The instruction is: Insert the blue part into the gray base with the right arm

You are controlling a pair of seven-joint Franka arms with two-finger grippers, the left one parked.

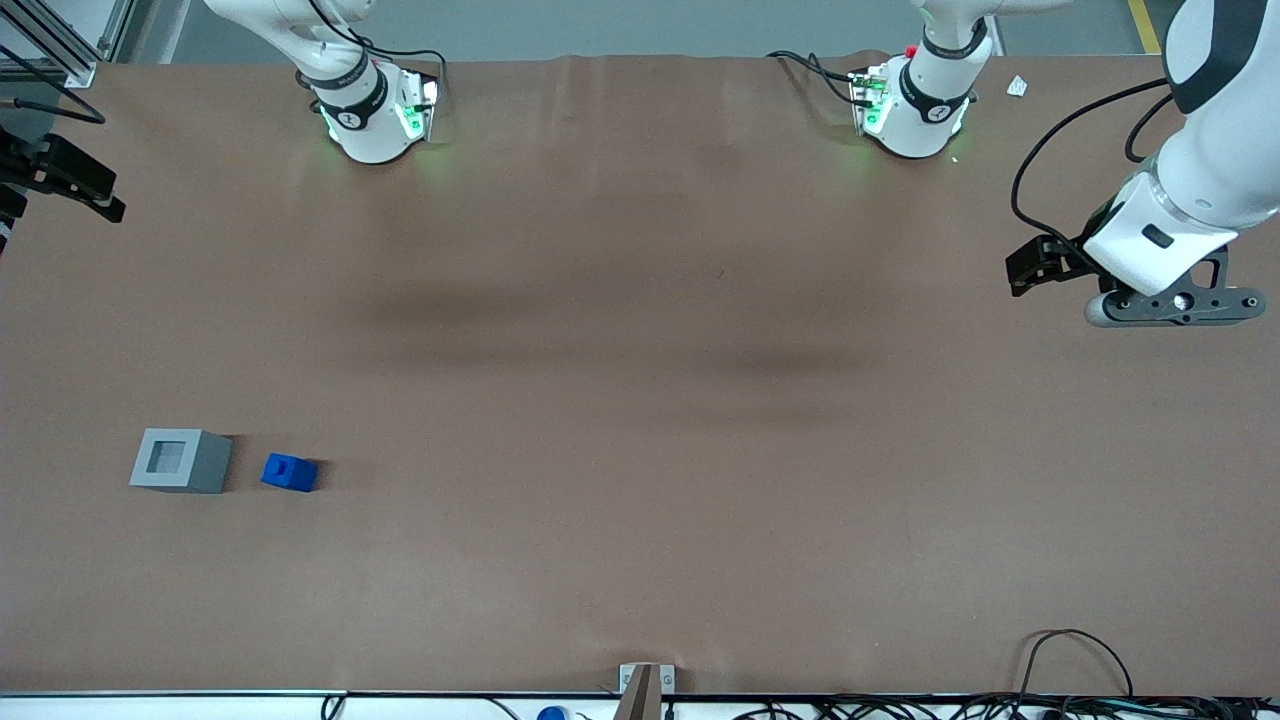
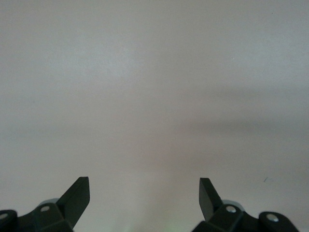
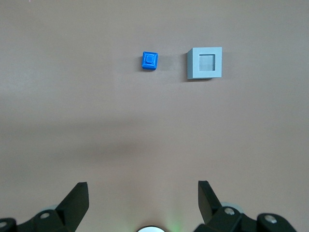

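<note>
The blue part (image 1: 289,472) lies on the brown table, close beside the gray base (image 1: 181,460) and apart from it, toward the parked arm's end. The base stands upright with its square recess open and empty. My right gripper (image 1: 75,185) hangs high at the table's edge, farther from the front camera than both blocks. In the right wrist view the gripper (image 3: 143,193) is open and empty, well above the table. The blue part (image 3: 149,61) and the gray base (image 3: 204,63) show side by side, far from the fingertips.
The two arm bases (image 1: 372,118) (image 1: 912,108) stand at the table's back edge. A small white scrap (image 1: 1017,87) lies near the parked arm's base. Cables (image 1: 1075,660) and a metal bracket (image 1: 646,684) sit at the edge nearest the front camera.
</note>
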